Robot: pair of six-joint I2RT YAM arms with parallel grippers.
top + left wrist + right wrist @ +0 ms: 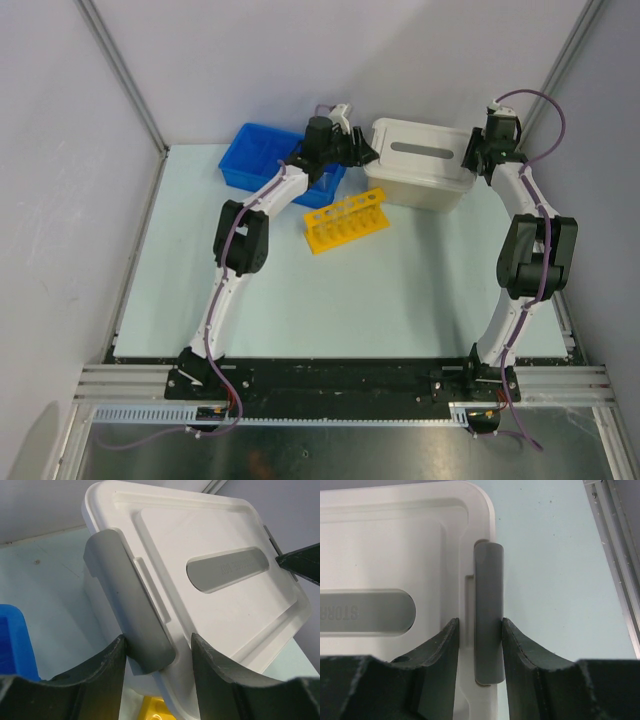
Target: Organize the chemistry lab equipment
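The yellow holed test-tube rack (345, 220) lies on the table in front of the beige tub with the white lid (420, 160); a corner of the rack shows in the left wrist view (155, 711). Clear tubes show in the rack, and a clear item in the blue bin. My left gripper (365, 150) (158, 642) is closed on the edge and the grey latch (127, 600) at the lid's left end, with the left finger touching it. My right gripper (470, 155) (479, 625) is closed more narrowly on the edge and the grey latch (489, 605) at the lid's right end, with the right finger against it.
The blue divided bin (265, 155) stands at the back left, under the left arm, and its edge shows in the left wrist view (15, 640). The lid has a grey handle inset (365, 612). A metal frame rail (615, 545) runs along the table's right edge.
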